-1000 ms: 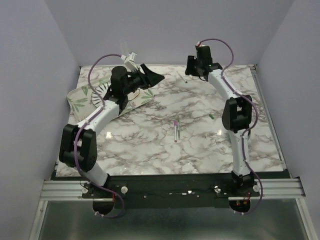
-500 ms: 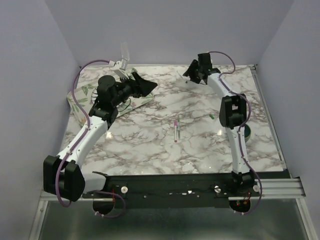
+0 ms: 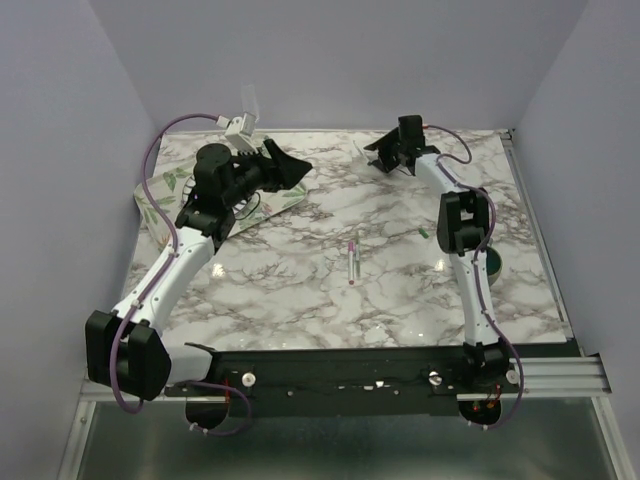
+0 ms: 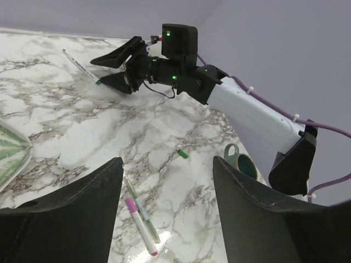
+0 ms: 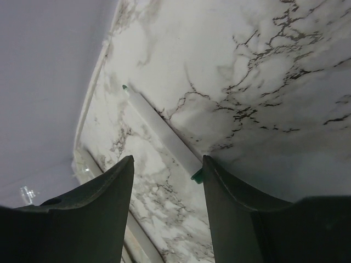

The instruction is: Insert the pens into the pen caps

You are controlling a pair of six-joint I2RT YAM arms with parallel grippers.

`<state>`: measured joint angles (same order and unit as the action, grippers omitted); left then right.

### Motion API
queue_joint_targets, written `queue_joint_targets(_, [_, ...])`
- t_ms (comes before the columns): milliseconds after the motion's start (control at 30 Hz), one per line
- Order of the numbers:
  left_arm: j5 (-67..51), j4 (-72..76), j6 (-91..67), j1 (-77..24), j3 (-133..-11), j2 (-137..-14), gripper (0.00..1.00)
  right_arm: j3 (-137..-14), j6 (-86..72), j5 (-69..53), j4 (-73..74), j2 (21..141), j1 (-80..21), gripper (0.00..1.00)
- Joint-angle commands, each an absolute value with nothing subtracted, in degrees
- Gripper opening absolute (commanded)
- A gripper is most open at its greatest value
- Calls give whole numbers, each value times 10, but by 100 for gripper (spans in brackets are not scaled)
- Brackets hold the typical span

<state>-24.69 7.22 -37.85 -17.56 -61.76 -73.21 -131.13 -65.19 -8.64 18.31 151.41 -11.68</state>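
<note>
- The right hand reaches to the far edge of the marble tabletop, tilted low over it, with its two fingers spread apart and clamped on nothing.
- An uncapped white pen with a green tip lies flat on the tabletop near the far edge. In the right wrist view it lies in the gap between the spread fingers. Its near end is just beside one finger, and I cannot tell whether they touch.
- From the left wrist view, that pen's nearer end sits right at the right hand's fingertips, and the rest of the barrel stretches away from the hand.
- The green cap lies on its own on the right part of the tabletop, well apart from that pen and near a green mug.
- A second white pen, with the pink-magenta cap on one end, lies flat in the middle of the tabletop, well apart from both hands.
- The left hand hangs raised above the far left of the tabletop, its fingers wide apart and holding nothing.
- Below the left arm, a leaf-patterned plate rests on the left side of the tabletop.
</note>
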Motion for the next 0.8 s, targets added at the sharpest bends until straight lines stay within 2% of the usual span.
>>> queue_joint_targets(0, [-235, 62, -369, -172, -641, -736, 74, -1340, -728, -138, 154, 1559, -120, 58])
queue_joint_targets(200, [-235, 71, -375, -167, -641, -737, 74, -1360, -706, -142, 211, 1555, -122, 52])
queue_joint_targets(333, [-229, 72, -374, -165, -635, -736, 74, -1347, -646, -104, 272, 1530, -127, 52])
queue_joint_targets(500, [-224, 69, -368, -164, -626, -725, 74, -1339, -600, -63, 284, 1515, -141, 51])
queue_joint_targets(767, [-216, 46, -351, -164, -620, -708, 74, -1359, -575, -36, 277, 1523, -148, 42])
